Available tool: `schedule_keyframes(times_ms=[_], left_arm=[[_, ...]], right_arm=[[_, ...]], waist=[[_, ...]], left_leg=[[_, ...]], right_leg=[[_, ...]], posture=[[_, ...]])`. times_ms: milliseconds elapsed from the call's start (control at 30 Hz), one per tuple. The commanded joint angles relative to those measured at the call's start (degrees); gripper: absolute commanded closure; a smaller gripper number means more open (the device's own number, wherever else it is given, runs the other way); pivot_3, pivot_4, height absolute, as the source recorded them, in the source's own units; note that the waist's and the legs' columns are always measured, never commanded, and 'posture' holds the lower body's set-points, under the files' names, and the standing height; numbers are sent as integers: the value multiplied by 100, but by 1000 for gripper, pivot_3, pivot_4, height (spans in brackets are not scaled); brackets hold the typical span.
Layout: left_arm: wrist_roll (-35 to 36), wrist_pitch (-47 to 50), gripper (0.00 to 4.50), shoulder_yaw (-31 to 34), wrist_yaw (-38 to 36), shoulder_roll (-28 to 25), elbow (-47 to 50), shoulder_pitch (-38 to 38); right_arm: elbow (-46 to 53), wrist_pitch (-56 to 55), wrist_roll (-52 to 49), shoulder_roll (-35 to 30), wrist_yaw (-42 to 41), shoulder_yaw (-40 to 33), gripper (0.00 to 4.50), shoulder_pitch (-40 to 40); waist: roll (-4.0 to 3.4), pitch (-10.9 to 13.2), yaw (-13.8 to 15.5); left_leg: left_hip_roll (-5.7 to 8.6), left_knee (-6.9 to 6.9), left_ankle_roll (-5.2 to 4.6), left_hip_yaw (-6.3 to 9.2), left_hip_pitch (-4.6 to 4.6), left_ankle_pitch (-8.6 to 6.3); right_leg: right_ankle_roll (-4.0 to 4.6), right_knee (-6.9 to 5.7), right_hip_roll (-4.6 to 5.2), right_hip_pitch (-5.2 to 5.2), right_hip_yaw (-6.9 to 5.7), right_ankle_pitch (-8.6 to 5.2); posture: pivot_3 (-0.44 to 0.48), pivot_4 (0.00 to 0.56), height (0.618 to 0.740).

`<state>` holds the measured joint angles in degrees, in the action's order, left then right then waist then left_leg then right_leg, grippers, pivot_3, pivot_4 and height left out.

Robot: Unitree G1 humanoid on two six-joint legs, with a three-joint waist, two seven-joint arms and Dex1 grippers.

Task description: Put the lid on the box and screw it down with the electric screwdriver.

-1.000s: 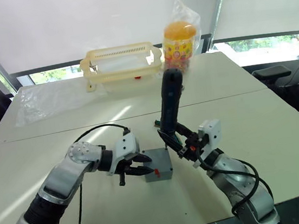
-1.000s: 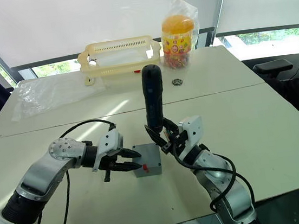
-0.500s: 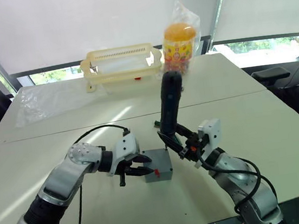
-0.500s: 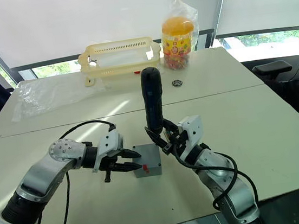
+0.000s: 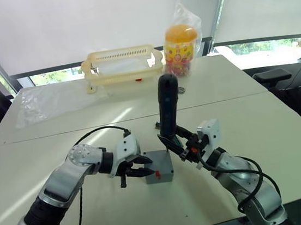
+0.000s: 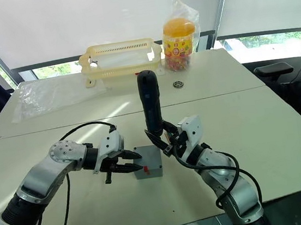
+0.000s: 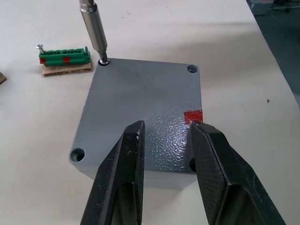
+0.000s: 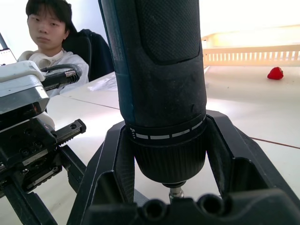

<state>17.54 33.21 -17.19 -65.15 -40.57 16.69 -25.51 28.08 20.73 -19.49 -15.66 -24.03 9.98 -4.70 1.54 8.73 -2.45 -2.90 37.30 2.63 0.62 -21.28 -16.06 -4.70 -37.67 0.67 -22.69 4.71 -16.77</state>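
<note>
Grey lid [image 7: 140, 101] bears no legible writing; right gripper [image 6: 167, 140] clamps screwdriver [image 6: 150, 104], left gripper [image 7: 166, 140] parted, empty; box visible.

No readable text, brand or number anywhere — the jar's [image 6: 178, 44] printed label too small to read

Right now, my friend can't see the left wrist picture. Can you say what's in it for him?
The screwdriver's metal bit stands in a corner screw hole of the grey lid, which lies on the box. The left end effector is open with its two black fingers at the lid's near edge, by a red mark.
</note>
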Motion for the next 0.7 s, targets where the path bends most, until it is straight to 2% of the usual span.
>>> schedule_keyframes(times_ms=[33,700], left_arm=[[-53,53,2967,-43,44,-22,5,38],[-12,126,2967,-40,79,-54,90,76]], right_arm=[[-540,453,165,-99,50,132,2817,253],[-679,312,259,-47,112,189,2817,265]], waist=[[0,-1,0],[-1,-1,-1]], left_leg=[[0,-2,0,0,-1,0],[-1,-17,0,-2,-3,0]], right_leg=[[0,4,0,0,0,0],[1,32,5,2,0,0]], posture=[[0,150,740],[0,150,740]])
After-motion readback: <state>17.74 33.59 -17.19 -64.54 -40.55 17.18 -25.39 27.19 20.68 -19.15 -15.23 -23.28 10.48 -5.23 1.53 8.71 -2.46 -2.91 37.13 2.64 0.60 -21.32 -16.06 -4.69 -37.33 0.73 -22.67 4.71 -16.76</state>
